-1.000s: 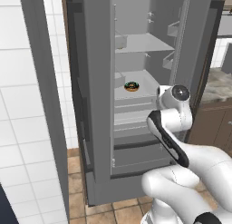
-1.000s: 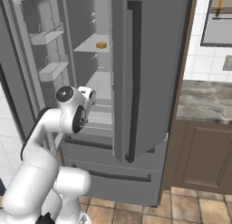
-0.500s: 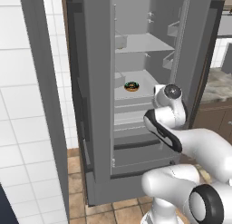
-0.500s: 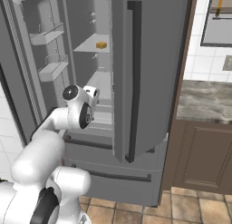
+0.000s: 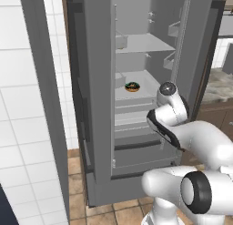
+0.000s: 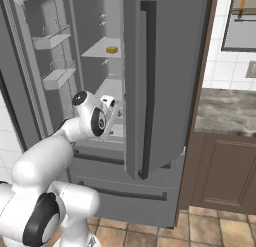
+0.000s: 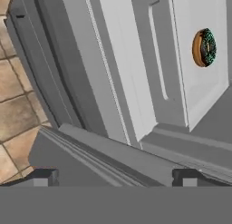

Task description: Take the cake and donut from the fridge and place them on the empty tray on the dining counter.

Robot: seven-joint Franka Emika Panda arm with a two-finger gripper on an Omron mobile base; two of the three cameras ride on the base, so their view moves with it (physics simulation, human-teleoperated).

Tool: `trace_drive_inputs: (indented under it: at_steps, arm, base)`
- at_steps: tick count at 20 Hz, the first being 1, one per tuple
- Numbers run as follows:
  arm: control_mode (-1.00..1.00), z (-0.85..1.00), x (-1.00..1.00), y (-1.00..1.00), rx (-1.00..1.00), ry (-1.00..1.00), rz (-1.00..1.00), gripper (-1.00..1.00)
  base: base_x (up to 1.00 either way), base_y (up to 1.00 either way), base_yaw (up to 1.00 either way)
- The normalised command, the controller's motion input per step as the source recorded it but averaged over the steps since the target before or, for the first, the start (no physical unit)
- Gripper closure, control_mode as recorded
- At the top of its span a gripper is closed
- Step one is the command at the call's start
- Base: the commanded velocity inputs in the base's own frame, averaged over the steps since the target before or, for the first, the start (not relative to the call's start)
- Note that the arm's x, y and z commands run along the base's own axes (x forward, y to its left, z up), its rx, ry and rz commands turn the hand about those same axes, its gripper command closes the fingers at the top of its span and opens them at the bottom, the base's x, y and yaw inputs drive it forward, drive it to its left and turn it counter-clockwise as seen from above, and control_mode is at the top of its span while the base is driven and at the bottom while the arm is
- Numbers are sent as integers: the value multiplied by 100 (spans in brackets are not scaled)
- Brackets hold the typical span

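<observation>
Closer to the open fridge now, the arm's jaws stand wide; donut below cake, both shelved.

An open grey fridge with pale grey shelves inside. A chocolate-glazed donut lies on the middle shelf. A yellow-orange cake chunk sits on the upper shelf. The fridge stands on a brown tiled floor.
</observation>
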Motion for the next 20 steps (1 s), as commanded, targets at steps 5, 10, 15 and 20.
trace_drive_inputs:
  at_steps: [5, 10, 15, 20]
  arm:
    - [-100, -25, -2, -73, -5, 7, -41, -100]
    - [-100, -16, -26, -99, -2, 13, -43, -100]
    - [-100, -16, -29, -100, -1, 11, -37, -100]
    - [-100, 0, -38, -100, 7, 10, -29, -100]
  base:
    - [0, 0, 0]
    - [0, 0, 0]
    - [0, 0, 0]
    - [0, 0, 0]
